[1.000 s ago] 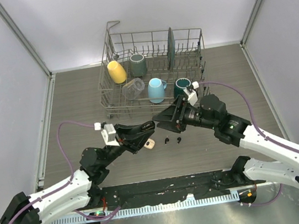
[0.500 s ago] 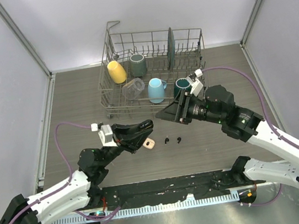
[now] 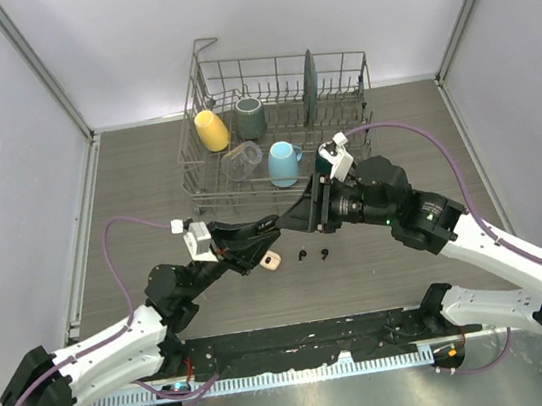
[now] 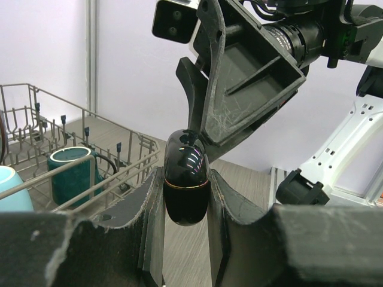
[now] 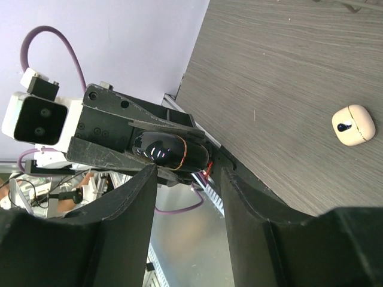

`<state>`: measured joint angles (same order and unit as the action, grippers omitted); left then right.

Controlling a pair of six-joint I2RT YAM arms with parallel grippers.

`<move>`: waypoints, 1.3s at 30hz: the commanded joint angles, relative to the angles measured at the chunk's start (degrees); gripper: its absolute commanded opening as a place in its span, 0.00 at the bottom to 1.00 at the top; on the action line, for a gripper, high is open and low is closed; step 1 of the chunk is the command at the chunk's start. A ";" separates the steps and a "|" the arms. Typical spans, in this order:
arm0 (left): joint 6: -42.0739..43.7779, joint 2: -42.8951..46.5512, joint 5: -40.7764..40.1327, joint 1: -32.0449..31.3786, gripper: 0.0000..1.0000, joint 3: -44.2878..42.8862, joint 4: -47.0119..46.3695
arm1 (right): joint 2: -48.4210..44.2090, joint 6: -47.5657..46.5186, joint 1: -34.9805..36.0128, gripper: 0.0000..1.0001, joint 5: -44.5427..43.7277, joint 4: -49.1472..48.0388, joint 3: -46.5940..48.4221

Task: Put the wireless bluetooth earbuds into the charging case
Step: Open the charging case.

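Our left jaws pinch the black charging case upright above the table. Our right jaws stand spread, one tip against the case's top. Two black earbuds lie on the table, just right of a cream-white piece, on the near side of the dish rack.
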<state>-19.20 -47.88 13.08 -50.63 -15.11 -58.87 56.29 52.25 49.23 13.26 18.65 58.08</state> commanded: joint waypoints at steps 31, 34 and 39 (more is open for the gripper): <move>0.39 2.17 8.98 -0.43 0.00 -4.40 3.94 | 0.84 7.95 0.86 0.52 -1.04 -10.57 -1.75; 0.57 2.79 8.89 -0.43 0.00 -4.13 4.46 | 0.66 8.66 0.78 0.52 -1.13 -11.18 -2.27; 1.01 3.76 8.01 -0.43 0.00 -3.61 4.55 | 0.31 9.19 0.69 0.52 -0.51 -11.89 -2.63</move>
<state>-18.96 -45.56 15.86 -50.11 -17.54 -52.66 56.99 60.25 50.19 15.25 12.69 55.48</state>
